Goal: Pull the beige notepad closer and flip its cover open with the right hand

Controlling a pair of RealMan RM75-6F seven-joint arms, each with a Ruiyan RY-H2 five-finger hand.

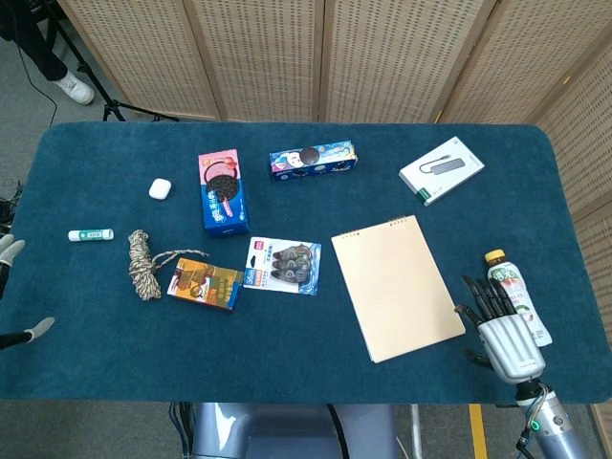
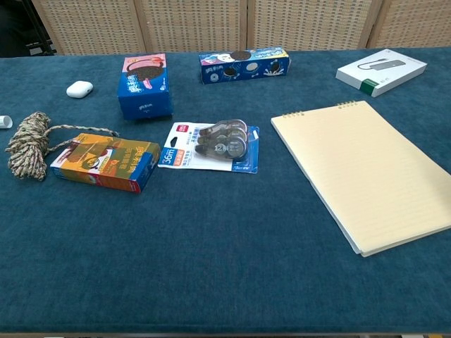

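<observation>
The beige notepad [image 1: 397, 285] lies closed on the blue table cloth, right of centre, with its spiral binding at the far edge. In the chest view the notepad [image 2: 366, 169] fills the right side and no hand shows. My right hand [image 1: 502, 335] hovers near the table's front right, just right of the notepad's near right corner. Its dark fingers [image 1: 481, 298] are stretched out and apart, holding nothing and not touching the pad. Only light-tipped bits at the left edge [image 1: 29, 332] seem to belong to my left hand.
A small drink bottle [image 1: 516, 298] lies right beside my right hand. A white box [image 1: 441, 169] sits behind the notepad. Correction tape pack [image 1: 282, 265], cookie boxes [image 1: 225, 191] [image 1: 312, 161], a snack box [image 1: 204, 283], rope [image 1: 143, 265], earbud case [image 1: 159, 188] and a glue stick [image 1: 91, 234] lie to the left.
</observation>
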